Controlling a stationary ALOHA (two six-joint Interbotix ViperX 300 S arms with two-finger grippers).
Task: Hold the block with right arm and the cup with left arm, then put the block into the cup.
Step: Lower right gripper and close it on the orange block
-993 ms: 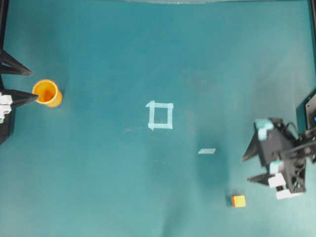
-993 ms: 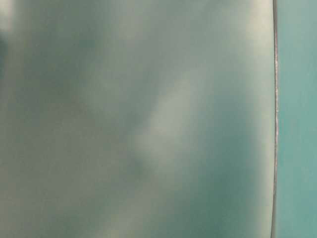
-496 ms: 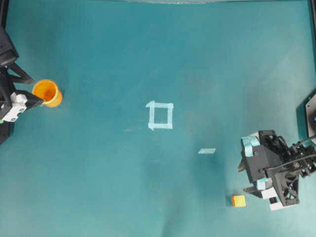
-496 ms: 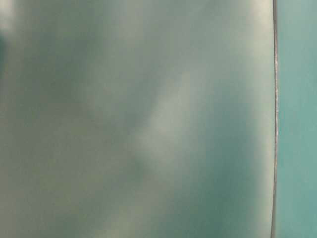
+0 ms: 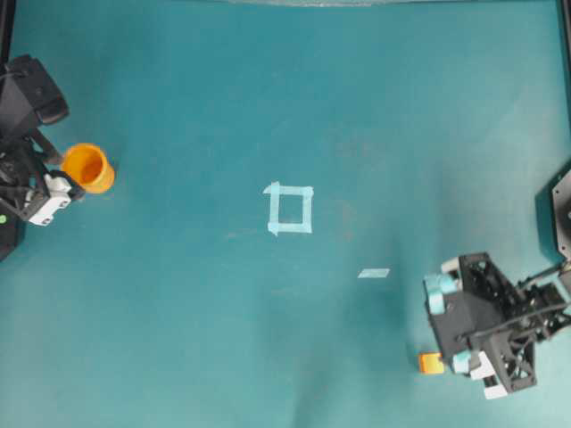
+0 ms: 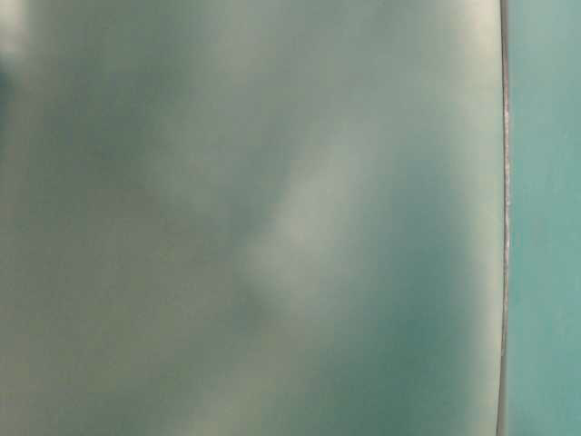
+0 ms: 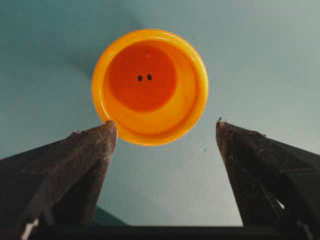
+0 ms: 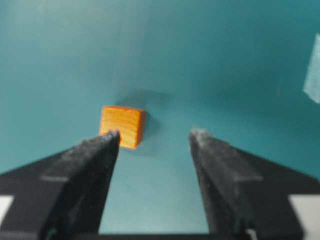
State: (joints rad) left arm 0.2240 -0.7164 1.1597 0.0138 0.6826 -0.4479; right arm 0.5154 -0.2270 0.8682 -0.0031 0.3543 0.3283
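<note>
The orange cup stands upright at the far left of the teal table. My left gripper is open just left of it. In the left wrist view the cup sits just beyond the fingertips, its near rim between them and close to the left fingertip; whether they touch I cannot tell. The block lies at the lower right. My right gripper is open beside it. In the right wrist view the block lies just past the left fingertip, off the gap of the gripper.
A pale tape square marks the table's middle, and a short tape strip lies up and left of the right arm. The strip also shows at the right wrist view's right edge. The table-level view is a blur.
The right arm has moved down toward the block and tipped its gripper downward. The left arm has come in from the left edge, closer to the cup. The cup has shifted slightly to the right; the block has not moved.
</note>
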